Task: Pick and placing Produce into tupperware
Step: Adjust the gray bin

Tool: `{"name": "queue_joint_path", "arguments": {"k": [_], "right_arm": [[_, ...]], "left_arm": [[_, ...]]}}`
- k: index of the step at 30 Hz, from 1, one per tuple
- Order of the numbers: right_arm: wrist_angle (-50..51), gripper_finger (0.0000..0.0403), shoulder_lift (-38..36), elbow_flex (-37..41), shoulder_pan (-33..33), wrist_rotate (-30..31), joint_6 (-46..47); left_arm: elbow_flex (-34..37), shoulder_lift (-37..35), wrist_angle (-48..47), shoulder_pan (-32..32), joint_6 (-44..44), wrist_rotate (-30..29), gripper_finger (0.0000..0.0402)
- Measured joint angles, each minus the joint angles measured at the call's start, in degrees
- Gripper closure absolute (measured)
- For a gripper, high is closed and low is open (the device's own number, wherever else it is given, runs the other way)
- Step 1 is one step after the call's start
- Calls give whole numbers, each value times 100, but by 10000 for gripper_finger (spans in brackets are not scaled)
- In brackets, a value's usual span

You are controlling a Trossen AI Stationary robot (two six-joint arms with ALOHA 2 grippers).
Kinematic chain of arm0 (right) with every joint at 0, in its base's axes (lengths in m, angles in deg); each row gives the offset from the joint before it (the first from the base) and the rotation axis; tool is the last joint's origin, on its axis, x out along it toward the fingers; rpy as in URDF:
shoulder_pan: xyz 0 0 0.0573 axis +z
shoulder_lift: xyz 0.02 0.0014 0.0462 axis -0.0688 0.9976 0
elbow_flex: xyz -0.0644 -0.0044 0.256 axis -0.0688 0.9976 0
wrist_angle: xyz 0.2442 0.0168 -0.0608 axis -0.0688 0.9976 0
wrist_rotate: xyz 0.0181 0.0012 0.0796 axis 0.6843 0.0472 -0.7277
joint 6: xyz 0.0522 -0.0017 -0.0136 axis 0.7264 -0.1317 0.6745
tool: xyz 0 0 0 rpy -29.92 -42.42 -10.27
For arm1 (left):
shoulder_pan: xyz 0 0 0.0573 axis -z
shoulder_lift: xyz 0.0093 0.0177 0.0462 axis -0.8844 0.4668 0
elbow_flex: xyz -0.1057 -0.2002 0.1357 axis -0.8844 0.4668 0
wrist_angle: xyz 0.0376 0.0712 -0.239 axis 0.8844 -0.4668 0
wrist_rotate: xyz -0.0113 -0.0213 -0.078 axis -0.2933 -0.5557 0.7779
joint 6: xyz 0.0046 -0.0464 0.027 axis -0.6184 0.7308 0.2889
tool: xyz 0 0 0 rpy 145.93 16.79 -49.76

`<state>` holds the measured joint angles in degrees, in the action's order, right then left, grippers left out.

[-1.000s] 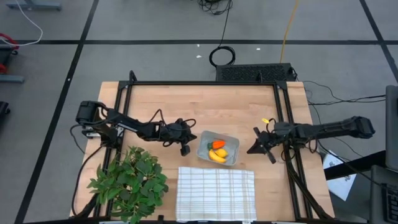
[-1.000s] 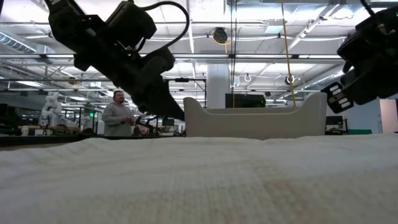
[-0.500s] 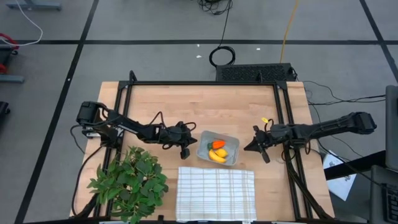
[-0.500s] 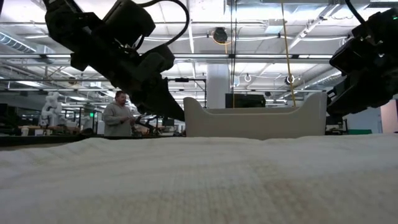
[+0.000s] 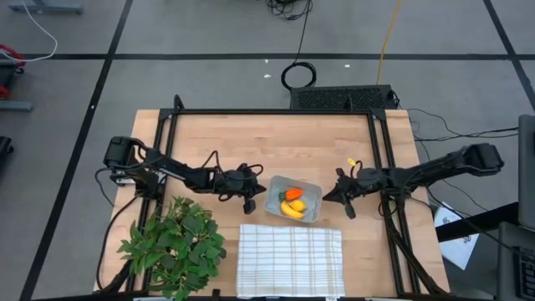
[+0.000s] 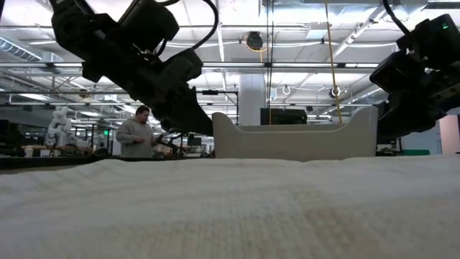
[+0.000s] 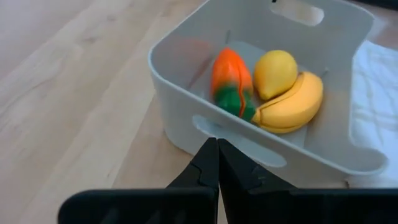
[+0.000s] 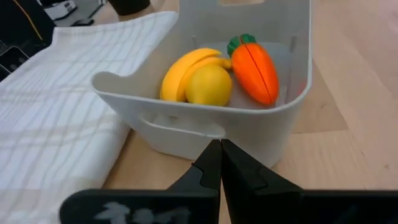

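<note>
The translucent grey tupperware (image 5: 311,188) stands on the wooden table, just beyond the checked cloth. In it lie the orange carrot (image 7: 229,78), the yellow lemon-like fruit (image 7: 277,73) and the banana (image 7: 292,106). My left gripper (image 5: 251,199) is shut and points at the tupperware's left end wall (image 7: 186,118), a short gap away from it. My right gripper (image 5: 328,197) is shut and its tips stand right at the tupperware's right end wall (image 8: 205,134). In the low view both grippers hang on either side of the tupperware (image 6: 295,140). My right gripper points its shut fingertips (image 8: 219,155), slanting down from the table's right side, at the tupperware's right end wall just below the handle slot (image 8: 186,129). I cannot tell whether they touch it. The tupperware stands flat on the table.
A white checked cloth (image 5: 290,259) lies at the near edge in front of the tupperware. A big leafy green plant (image 5: 175,242) sits at the near left. Bare wood lies beyond the tupperware, up to a black box (image 5: 343,98) at the far edge. A person (image 6: 136,133) stands in the room behind.
My right gripper has moved toward the table's left edge and a little down, closing in on the tupperware's right end, and has tipped further downward. It has stayed shut. The tupperware and the produce have not moved.
</note>
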<state>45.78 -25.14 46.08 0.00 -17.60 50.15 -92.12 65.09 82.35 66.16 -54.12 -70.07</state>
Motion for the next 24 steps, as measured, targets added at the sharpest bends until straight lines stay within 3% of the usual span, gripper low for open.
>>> {"name": "queue_joint_path", "arguments": {"k": [24], "right_arm": [[-1432, 403, 1150, 4, -487, 17, -245]], "left_arm": [[2, 0, 72, 382, 88, 4, 401]]}}
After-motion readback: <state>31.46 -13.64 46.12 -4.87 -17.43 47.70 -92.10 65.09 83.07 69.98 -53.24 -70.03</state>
